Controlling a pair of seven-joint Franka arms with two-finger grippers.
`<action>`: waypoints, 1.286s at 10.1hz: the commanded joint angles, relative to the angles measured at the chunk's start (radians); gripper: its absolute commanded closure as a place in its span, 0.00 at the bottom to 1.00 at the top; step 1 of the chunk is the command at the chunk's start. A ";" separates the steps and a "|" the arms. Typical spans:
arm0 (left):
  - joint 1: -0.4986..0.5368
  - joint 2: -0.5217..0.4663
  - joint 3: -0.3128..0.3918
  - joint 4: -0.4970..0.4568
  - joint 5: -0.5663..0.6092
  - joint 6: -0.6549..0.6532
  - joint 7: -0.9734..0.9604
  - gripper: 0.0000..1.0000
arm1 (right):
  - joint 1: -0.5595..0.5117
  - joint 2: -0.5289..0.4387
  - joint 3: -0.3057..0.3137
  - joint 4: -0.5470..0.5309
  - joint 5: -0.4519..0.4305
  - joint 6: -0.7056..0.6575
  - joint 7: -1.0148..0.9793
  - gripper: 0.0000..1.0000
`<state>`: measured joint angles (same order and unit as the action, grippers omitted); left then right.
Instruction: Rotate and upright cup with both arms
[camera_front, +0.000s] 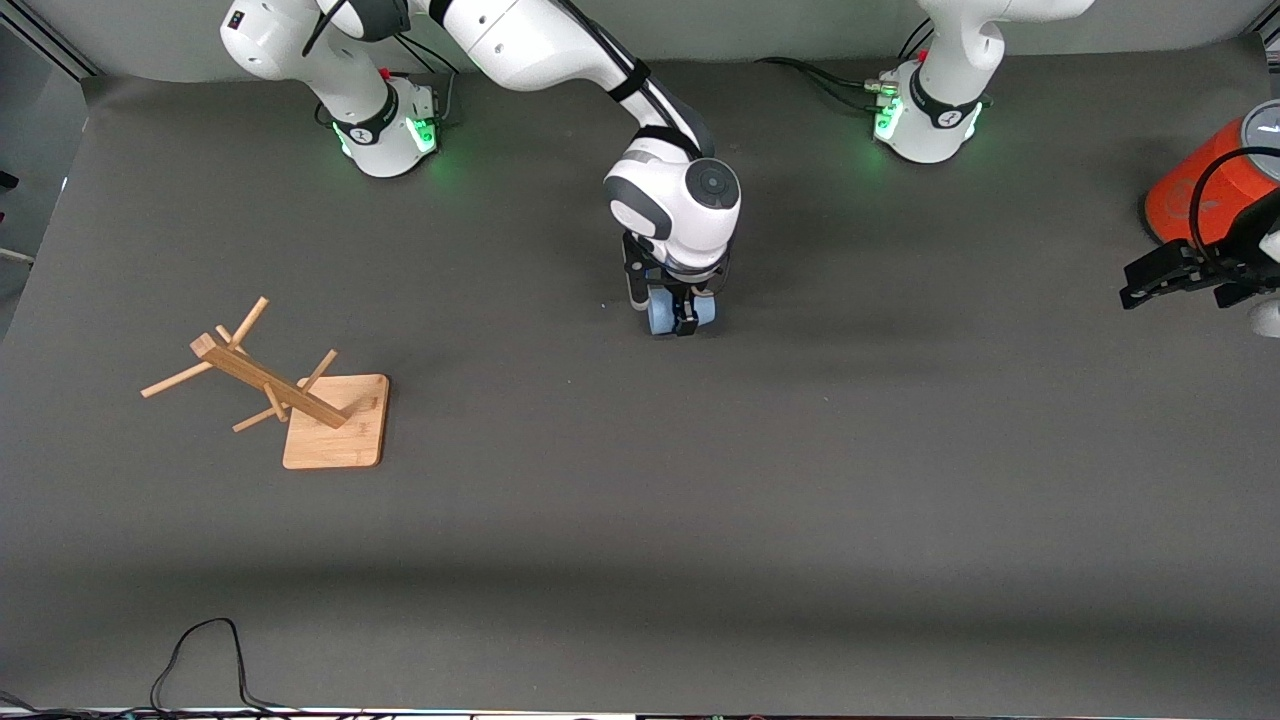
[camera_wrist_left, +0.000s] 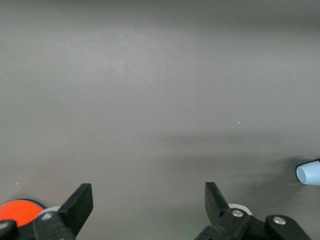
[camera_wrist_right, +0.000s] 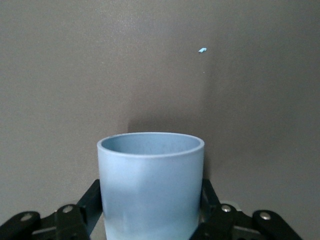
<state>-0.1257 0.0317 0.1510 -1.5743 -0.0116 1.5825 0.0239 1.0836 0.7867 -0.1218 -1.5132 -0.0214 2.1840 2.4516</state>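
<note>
Near the tabletop's middle, we note the right gripper (camera_front: 684, 318) clamped on the light-blue cup (camera_front: 660, 314), matte, smooth, round-rimmed, its mouth turned sideways. At the left arm's edge of the tabletop the left gripper (camera_wrist_left: 149, 205) waits, fingers spread wide, empty, beside an orange cylinder (camera_front: 1205, 185). A wooden peg rack (camera_front: 290, 395) stands toward the right arm's end.

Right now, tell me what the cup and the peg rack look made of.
Cup: light-blue, matte, even colour with no shine; likely plastic or unglazed ceramic, cannot tell which. Peg rack: pale wood, perhaps bamboo; visible tan grain tone, flat square base, bare unpainted sticks.
</note>
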 joint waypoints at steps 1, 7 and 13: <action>0.003 0.007 0.001 0.008 -0.007 -0.032 -0.005 0.00 | 0.010 0.045 -0.016 0.036 -0.015 -0.004 0.030 0.13; 0.026 0.014 0.002 0.020 -0.004 -0.038 -0.025 0.00 | 0.004 0.002 -0.035 0.062 -0.018 -0.065 -0.002 0.00; -0.155 0.155 -0.031 0.019 0.010 -0.042 -0.264 0.00 | -0.059 -0.223 -0.033 0.064 -0.005 -0.330 -0.210 0.00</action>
<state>-0.2464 0.1770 0.1101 -1.5750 -0.0084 1.5592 -0.2050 1.0536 0.6420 -0.1606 -1.4284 -0.0260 1.9164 2.3215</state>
